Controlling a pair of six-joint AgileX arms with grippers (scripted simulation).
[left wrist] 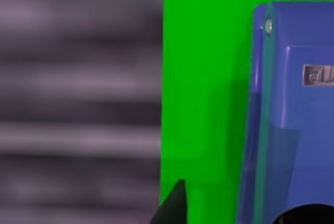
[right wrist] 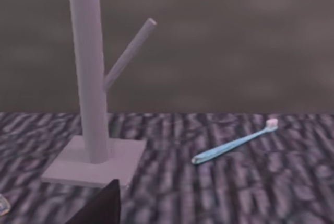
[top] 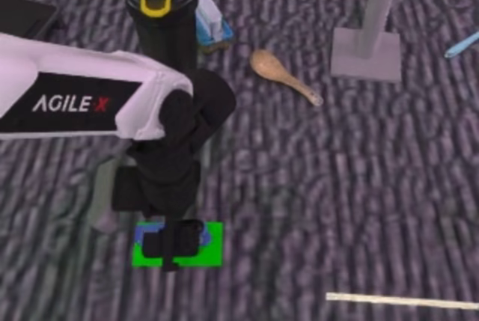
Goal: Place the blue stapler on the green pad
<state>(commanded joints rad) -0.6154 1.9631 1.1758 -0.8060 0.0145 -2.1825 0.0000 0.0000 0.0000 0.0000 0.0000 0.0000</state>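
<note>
And here's the left gripper (top: 174, 240) right down over the green pad (top: 212, 255) near the front of the table, left of centre, with the blue stapler (top: 203, 236) underneath it, just a sliver of blue peeking out on either side of the black wrist. The left wrist view brings it close: the blue stapler (left wrist: 292, 119) lies flat along the green pad (left wrist: 203, 88), bright green showing beside its long edge and past its end, so it looks well inside the border there. One dark fingertip (left wrist: 172, 205) pokes into the corner of that view, off the stapler's side, but whether the jaws are clamped on the stapler or already parted, I cannot tell from these angles. The judgement: this is the set-down, nearly finished. To do it well, let the stapler settle fully onto the pad before the fingers part, spread them evenly so neither one nudges it sideways, then lift straight up, no sweep, so nothing drags it toward the edge. The right arm sits out of the top view, its camera looking at a grey stand (right wrist: 88, 104) and a light-blue toothbrush (right wrist: 235, 144); a wooden spoon (top: 284, 75) and a black canister (top: 161, 18) lie well apart at the back.
</note>
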